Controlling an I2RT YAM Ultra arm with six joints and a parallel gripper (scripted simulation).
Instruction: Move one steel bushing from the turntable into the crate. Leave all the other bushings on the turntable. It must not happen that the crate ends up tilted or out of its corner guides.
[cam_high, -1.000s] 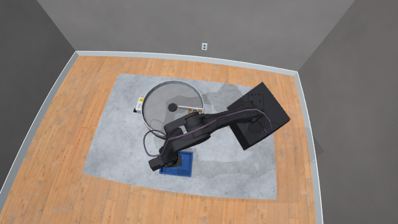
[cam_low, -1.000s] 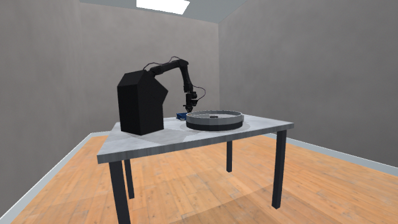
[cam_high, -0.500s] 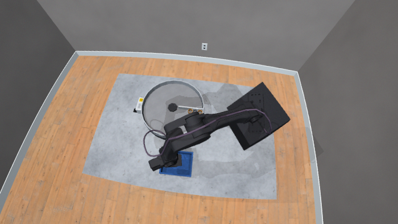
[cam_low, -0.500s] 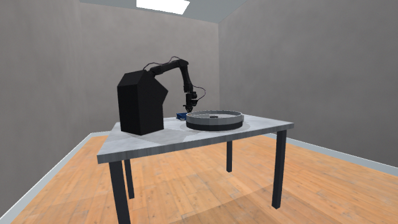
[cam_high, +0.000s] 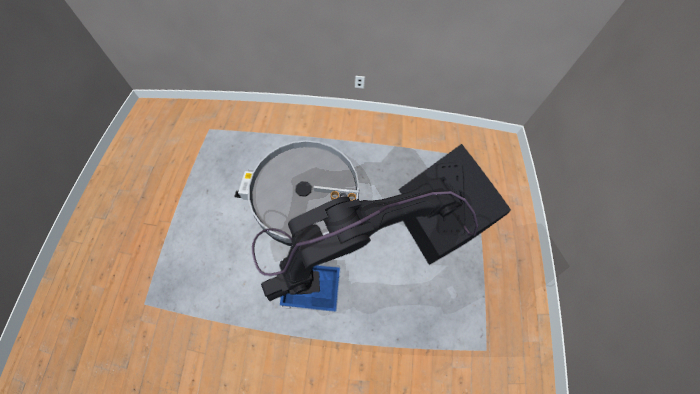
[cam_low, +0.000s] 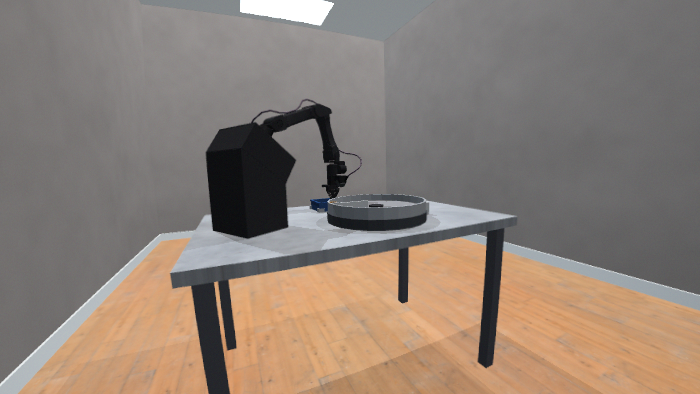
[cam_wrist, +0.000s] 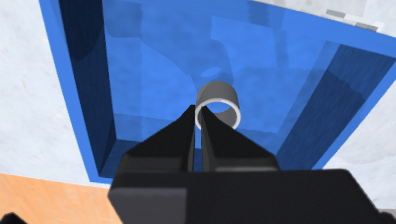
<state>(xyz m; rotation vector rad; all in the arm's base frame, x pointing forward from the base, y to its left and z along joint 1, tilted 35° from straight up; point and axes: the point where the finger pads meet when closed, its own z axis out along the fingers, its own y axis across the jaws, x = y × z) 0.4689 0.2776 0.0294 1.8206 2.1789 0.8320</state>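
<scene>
In the wrist view my gripper (cam_wrist: 198, 112) is shut on the thin wall of a grey steel bushing (cam_wrist: 218, 100). It holds the bushing over the inside of the blue crate (cam_wrist: 215, 75). The crate floor under it shows the bushing's shadow and nothing else. From above, the arm's wrist covers the left part of the crate (cam_high: 313, 294) on the table's near side. The round turntable (cam_high: 302, 185) stands behind it, with two brass-coloured bushings (cam_high: 335, 194) (cam_high: 352, 195) by a white bar near its right rim. From the side, the gripper (cam_low: 331, 191) hangs just above the crate.
The arm's black base housing (cam_high: 452, 205) stands at the table's right. A small white box (cam_high: 246, 183) sits against the turntable's left rim. The turntable has a raised rim (cam_low: 377, 211) and a black hub (cam_high: 303, 188).
</scene>
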